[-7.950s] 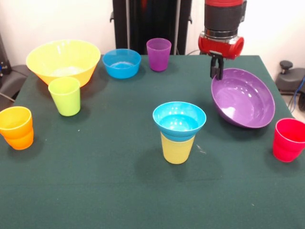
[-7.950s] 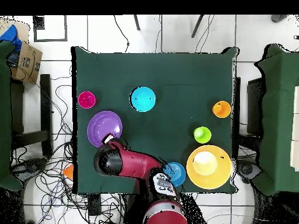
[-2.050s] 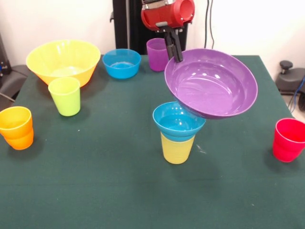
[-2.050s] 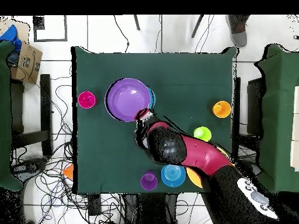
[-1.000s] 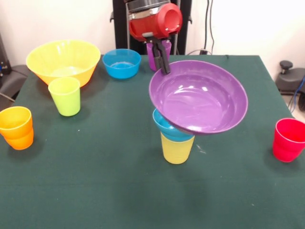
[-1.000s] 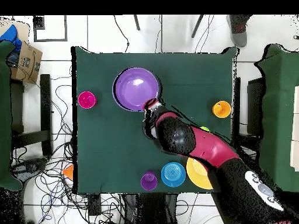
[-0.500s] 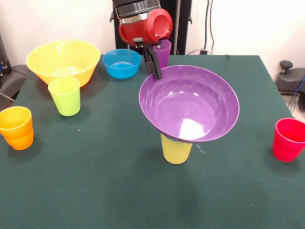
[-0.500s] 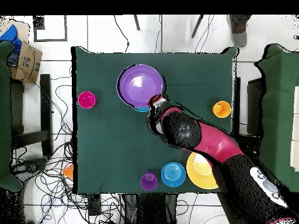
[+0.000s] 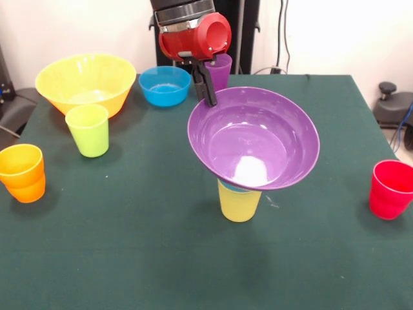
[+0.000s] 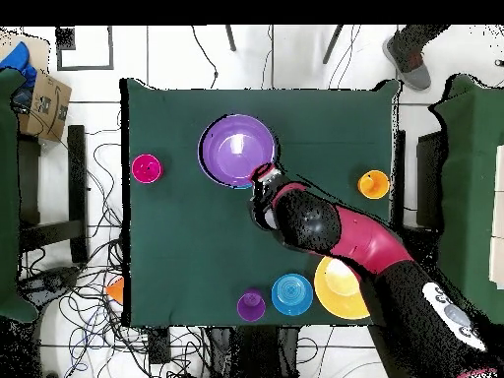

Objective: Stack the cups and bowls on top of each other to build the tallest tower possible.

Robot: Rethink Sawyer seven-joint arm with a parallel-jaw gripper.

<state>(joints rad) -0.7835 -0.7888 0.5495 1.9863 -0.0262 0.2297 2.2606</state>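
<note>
The wide purple bowl (image 9: 253, 139) sits over the tower, slightly tilted, and my gripper (image 9: 210, 99) is shut on its far-left rim. Under it stands the yellow cup (image 9: 240, 201). The small blue bowl in that cup's mouth shows only as a thin sliver (image 9: 227, 186). From overhead, the purple bowl (image 10: 236, 150) covers the stack, and the gripper (image 10: 262, 178) holds its rim on the robot's side. I cannot tell whether the purple bowl's weight rests on the blue bowl.
Along the back are a large yellow bowl (image 9: 86, 81), a second blue bowl (image 9: 165, 85) and a purple cup (image 9: 219, 68). A lime cup (image 9: 88, 130) and orange cup (image 9: 22, 172) stand left, a red cup (image 9: 391, 188) right. A person's shoe (image 10: 413, 44) shows beyond the table.
The purple bowl was lifted from the table's right side and carried left over the blue bowl and yellow cup. In the last half second it stayed at about the same height.
</note>
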